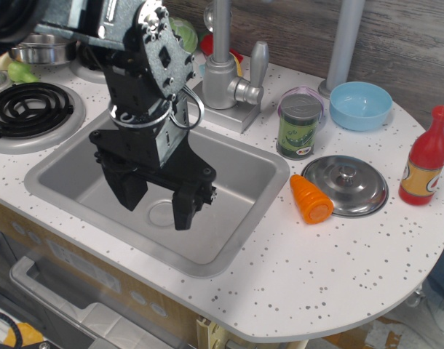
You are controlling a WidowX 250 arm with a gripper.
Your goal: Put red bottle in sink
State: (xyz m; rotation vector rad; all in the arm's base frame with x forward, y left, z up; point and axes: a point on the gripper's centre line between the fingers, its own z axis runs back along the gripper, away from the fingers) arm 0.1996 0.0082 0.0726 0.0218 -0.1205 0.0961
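Since the small red plastic toy bottle with the orange-yellow label (426,158) is standing upright way over at the right edge of the white speckled tabletop (338,269), it hasn't been touched yet and the whole pick is still to come. The black claw (158,202) hangs over the grey rectangular sink basin (236,218) near the left side, fingers spread apart with nothing between them, so it's well apart from the bottle. My guess on handling: it's a hollow toy, so very light and fairly stiff, but the plastic looks glossy and probably a bit slick, and being tall with a narrow neck it should tip easily if nudged from the side. I'd go for the wide labelled body rather than the neck or cap, since that gives the fingers the most surface to squeeze and keeps it from swinging. Coming in from above or from the front looks cleanest, because the round silver metal pot lid (345,185) lies just beside it toward the sink, with the orange toy carrot (310,198) touching or nearly touching that lid's near side. The green-labelled can (298,123) and the round light-blue bowl (360,105) sit further toward the back edge, out of the way.
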